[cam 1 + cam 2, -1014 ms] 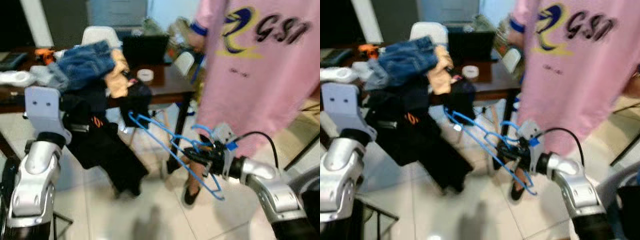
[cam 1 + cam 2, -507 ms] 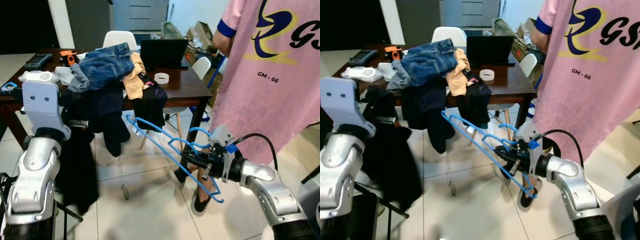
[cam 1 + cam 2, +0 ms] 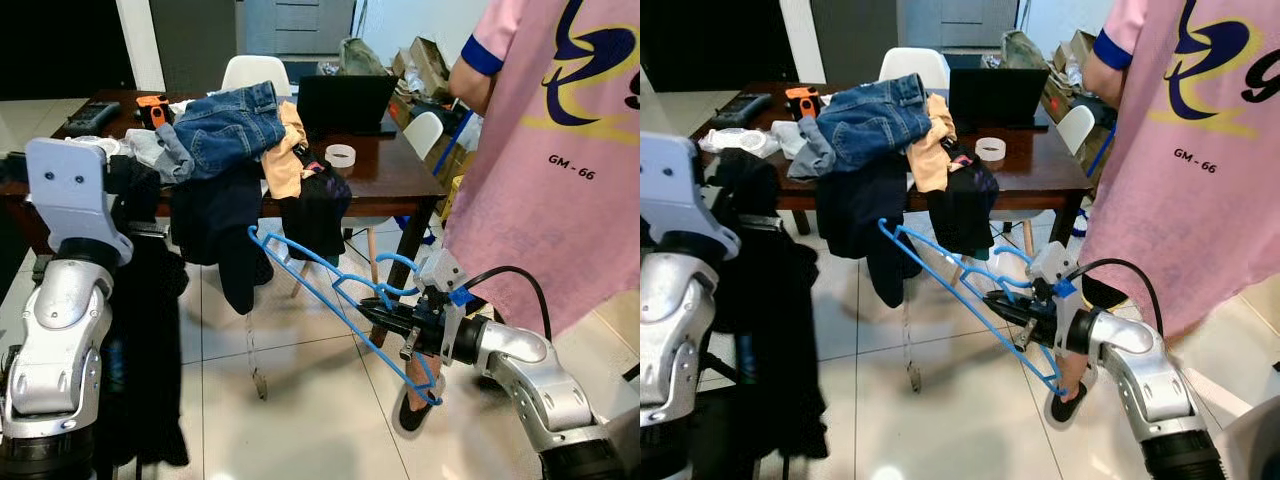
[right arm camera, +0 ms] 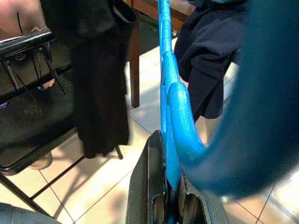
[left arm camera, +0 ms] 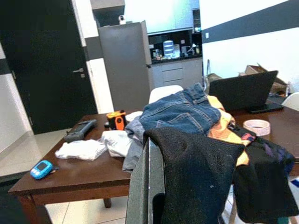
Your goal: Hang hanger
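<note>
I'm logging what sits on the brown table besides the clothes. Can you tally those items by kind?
Laptop: 1
Tape roll: 1
Orange tool: 1
Black handheld device: 1
Small blue device: 1
Total: 5

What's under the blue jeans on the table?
The jeans lie on top of a clothes heap: a grey cloth, an orange one and dark clothes hanging over the table edge. What lies deeper in the heap is covered.
</note>
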{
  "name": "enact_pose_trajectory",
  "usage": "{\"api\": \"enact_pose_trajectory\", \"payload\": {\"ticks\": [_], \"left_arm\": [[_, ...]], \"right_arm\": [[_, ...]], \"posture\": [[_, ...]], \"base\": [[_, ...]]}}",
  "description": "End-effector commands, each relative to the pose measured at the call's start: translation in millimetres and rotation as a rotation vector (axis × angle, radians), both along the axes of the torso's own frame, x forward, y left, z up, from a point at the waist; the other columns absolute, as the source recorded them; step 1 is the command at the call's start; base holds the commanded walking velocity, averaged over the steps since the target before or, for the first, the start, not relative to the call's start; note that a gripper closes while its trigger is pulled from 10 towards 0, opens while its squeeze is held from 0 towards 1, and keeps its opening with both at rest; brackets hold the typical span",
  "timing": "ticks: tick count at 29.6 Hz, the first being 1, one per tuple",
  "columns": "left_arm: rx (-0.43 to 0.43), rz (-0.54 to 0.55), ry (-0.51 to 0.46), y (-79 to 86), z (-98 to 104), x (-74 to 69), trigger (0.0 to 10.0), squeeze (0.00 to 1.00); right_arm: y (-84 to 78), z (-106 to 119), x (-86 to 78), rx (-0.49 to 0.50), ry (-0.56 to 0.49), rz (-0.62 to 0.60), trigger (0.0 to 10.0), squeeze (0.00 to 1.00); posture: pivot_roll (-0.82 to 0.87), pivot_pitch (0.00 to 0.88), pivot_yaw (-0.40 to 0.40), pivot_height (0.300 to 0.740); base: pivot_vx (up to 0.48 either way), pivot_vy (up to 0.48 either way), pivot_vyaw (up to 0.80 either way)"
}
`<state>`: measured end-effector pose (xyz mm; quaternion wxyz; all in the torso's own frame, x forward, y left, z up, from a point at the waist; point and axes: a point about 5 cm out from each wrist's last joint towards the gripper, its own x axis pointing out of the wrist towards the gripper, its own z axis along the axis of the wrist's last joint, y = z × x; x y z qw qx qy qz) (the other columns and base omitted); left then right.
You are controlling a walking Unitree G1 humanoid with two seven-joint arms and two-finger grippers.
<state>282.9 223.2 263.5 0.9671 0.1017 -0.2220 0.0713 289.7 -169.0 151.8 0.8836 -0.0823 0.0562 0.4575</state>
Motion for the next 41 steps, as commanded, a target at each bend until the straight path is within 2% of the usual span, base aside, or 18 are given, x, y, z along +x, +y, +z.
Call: {"api": "enact_pose_trajectory", "payload": {"ticks": [1,6,25,30,41], "left_arm": [[-0.003,-0.013,-0.002,-2.4,-0.4,0.8,10.0,0.0],[-0.007,-0.025,-0.003,-6.0,-0.2,1.3,10.0,0.0],[-0.008,-0.056,-0.006,-16.7,1.9,0.9,10.0,0.0],[-0.006,-0.058,-0.011,-17.7,3.6,1.3,10.0,0.0],[-0.007,-0.067,-0.007,-20.7,2.7,1.7,10.0,0.0]], "right_arm": [[-1.7,4.2,-1.5,0.007,-0.014,0.004,10.0,0.0],[-1.8,5.5,-0.6,0.005,-0.023,0.003,10.0,0.0],[1.1,5.9,-0.6,0.029,-0.002,-0.011,10.0,0.0],[2.8,9.1,-1.9,0.032,-0.028,0.01,10.0,0.0],[5.8,8.8,-3.4,0.033,-0.021,0.036,10.0,0.0]], "posture": [[0.03,0.0,-0.055,0.74],[0.03,0.0,-0.056,0.74],[0.02,0.0,-0.05,0.74],[0.02,0.0,-0.051,0.74],[0.03,0.0,-0.056,0.74]], "base": [[0.0,0.0,0.8],[0.0,0.0,0.8],[0.271,0.0,0.0],[0.34,0.0,0.0],[0.3,0.0,0.51]]}}
